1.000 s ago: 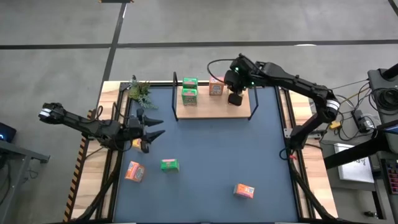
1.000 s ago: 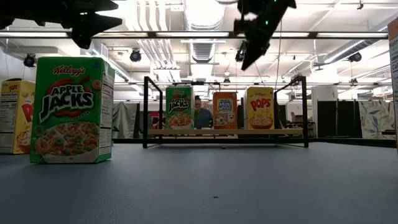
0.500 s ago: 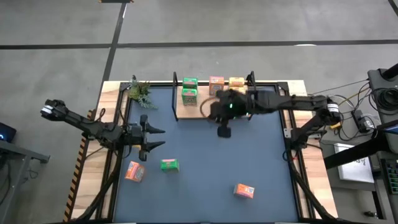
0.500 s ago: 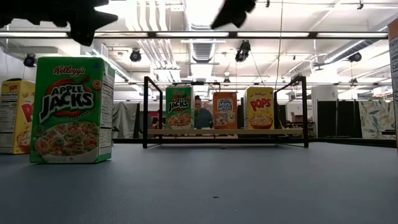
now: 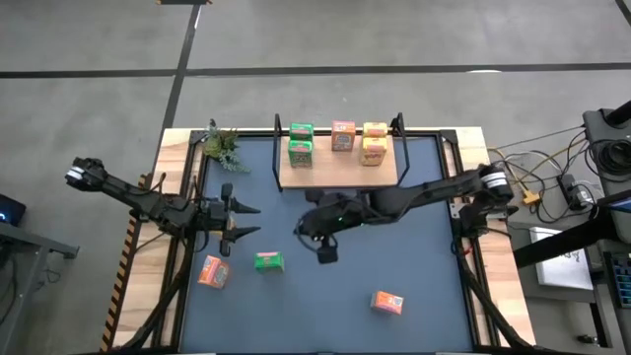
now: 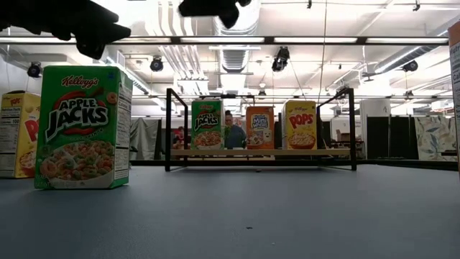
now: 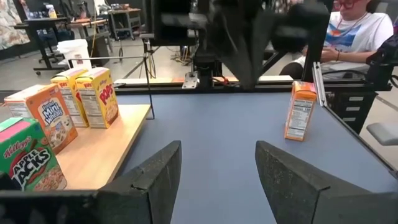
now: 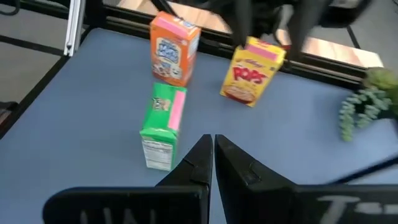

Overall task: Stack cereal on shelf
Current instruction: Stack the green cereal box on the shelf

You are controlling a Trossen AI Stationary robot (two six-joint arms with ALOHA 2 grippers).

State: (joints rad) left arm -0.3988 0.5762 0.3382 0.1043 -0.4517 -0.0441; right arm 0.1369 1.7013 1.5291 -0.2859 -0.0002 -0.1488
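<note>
Dark-blue matting covers the tabletop (image 5: 414,256) seen from above, with the shelf (image 5: 338,168) at its far edge carrying two green cereal boxes (image 5: 300,148), a pink-red box (image 5: 343,136) and two yellow boxes (image 5: 374,143). A green plant (image 5: 223,146) sits at the far left corner. Four boxes lie loose on the mat: an orange one (image 5: 212,271), a green one (image 5: 268,261), another orange one (image 5: 387,303) and a yellow one. The right tool (image 5: 326,252), which hung over the shelf's right end a second ago, now reaches out across mid-mat with nothing in it. The left tool (image 5: 240,219) waits at the left edge, fingers spread.

At table height, an Apple Jacks box (image 6: 80,128) fills the near left, a yellow box (image 6: 19,134) beside it; the shelf (image 6: 260,152) stands beyond, three box fronts showing in a row, as before.

From the left wrist, parted fingers (image 7: 149,177) frame the blue mat, shelf boxes alongside and an orange box (image 7: 300,111) standing ahead.

From the right wrist, fingers (image 8: 202,163) pressed together hover above a green box (image 8: 163,126) standing upright, a pink-red box (image 8: 173,49) and a Pops box (image 8: 252,70) standing beyond it.
</note>
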